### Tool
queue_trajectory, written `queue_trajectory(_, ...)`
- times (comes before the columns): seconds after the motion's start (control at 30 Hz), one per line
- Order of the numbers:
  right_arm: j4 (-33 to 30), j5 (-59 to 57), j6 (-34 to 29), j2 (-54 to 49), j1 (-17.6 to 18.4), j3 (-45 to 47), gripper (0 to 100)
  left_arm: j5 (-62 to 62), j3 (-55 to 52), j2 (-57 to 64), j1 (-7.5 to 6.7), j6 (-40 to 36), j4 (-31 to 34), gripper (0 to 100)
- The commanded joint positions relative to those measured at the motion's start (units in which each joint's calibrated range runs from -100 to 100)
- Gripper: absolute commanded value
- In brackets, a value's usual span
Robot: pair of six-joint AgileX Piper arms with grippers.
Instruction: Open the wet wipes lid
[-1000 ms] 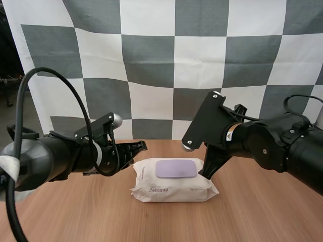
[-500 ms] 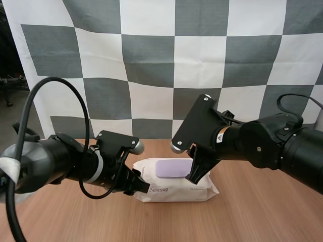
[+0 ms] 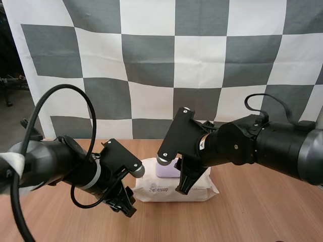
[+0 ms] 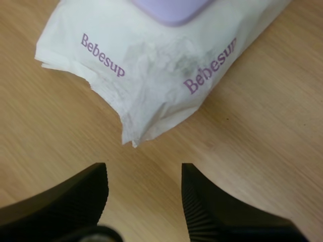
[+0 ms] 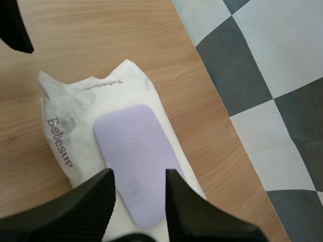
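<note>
A white pack of wet wipes (image 3: 151, 190) lies on the wooden table, its lilac lid (image 3: 166, 170) closed flat on top. My left gripper (image 3: 126, 205) is low at the pack's front left corner. In the left wrist view its fingers (image 4: 75, 199) stand apart over bare wood, open (image 4: 144, 194), with the crinkled corner of the pack (image 4: 151, 75) just ahead. My right gripper (image 3: 184, 182) hangs over the pack's right half and hides part of the lid. It is open (image 5: 139, 199), one finger (image 5: 88, 201) on each side above the near end of the lid (image 5: 136, 156).
The wooden table (image 3: 262, 212) has bare wood in front of the pack and on both sides. Its far edge runs just behind the pack. In the right wrist view a fingertip of the left gripper (image 5: 15, 25) shows beyond the pack's (image 5: 63, 133) far end.
Both grippers have opened. The left arm came down to the pack's front left corner. The right arm moved left and down over the lid.
</note>
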State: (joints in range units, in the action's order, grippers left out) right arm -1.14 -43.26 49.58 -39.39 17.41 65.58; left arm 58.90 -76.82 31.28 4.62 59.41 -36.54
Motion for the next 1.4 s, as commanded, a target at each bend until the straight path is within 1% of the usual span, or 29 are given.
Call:
queue_trajectory(0.0, 0.0, 0.0, 0.0, 0.0, 0.0, 0.0, 64, -0.5, 0.0, -2.7, 0.01, 4.2, -8.0, 73)
queue_trajectory(0.23, 0.0, 0.3, 0.0, 0.0, 0.0, 0.0, 64, -3.3, 0.0, -9.6, 0.01, 11.3, -14.6, 73)
queue_trajectory(0.5, 0.0, 0.5, 0.0, 0.0, 0.0, 0.0, 64, -1.8, 0.0, -10.8, 0.01, 21.0, -24.5, 73)
queue_trajectory(0.73, 0.0, 1.0, 0.0, 0.0, 0.0, 0.0, 64, -0.9, 0.0, -17.1, 0.01, 25.0, -28.2, 73)
queue_trajectory(0.83, 0.0, 0.2, 0.0, 0.0, 0.0, 0.0, 64, 0.8, 0.0, -21.4, 0.01, 27.7, -31.6, 73)
queue_trajectory(0.93, -0.4, -1.2, 0.0, 0.0, 0.0, 0.0, 64, 1.1, 0.0, -23.6, 0.01, 28.8, -33.4, 73)
queue_trajectory(0.97, -0.8, -1.6, 0.0, 0.1, 0.0, 0.0, 64, 1.3, 0.0, -23.8, 0.01, 29.2, -33.5, 71)
queue_trajectory(1.03, -1.4, -3.1, 1.0, 0.9, 0.0, 0.0, 64, 2.3, 0.0, -23.8, 0.01, 29.6, -33.5, 63)
queue_trajectory(1.17, -1.4, -4.6, 4.6, 4.1, 0.0, 0.0, 64, 2.7, 0.0, -23.7, 0.01, 29.4, -33.5, 30)
queue_trajectory(1.23, -1.4, -4.6, 5.7, 5.7, 0.0, 0.0, 64, 2.7, 0.0, -23.7, 0.01, 28.8, -33.5, 18)
queue_trajectory(1.3, -1.4, -4.3, 6.8, 6.8, 0.0, 0.0, 64, 2.7, 0.0, -23.7, 0.01, 28.7, -33.5, 13)
queue_trajectory(1.37, -1.5, -3.8, 7.3, 7.6, 0.0, 0.0, 64, 2.7, 0.0, -23.7, 0.01, 28.7, -33.5, 13)
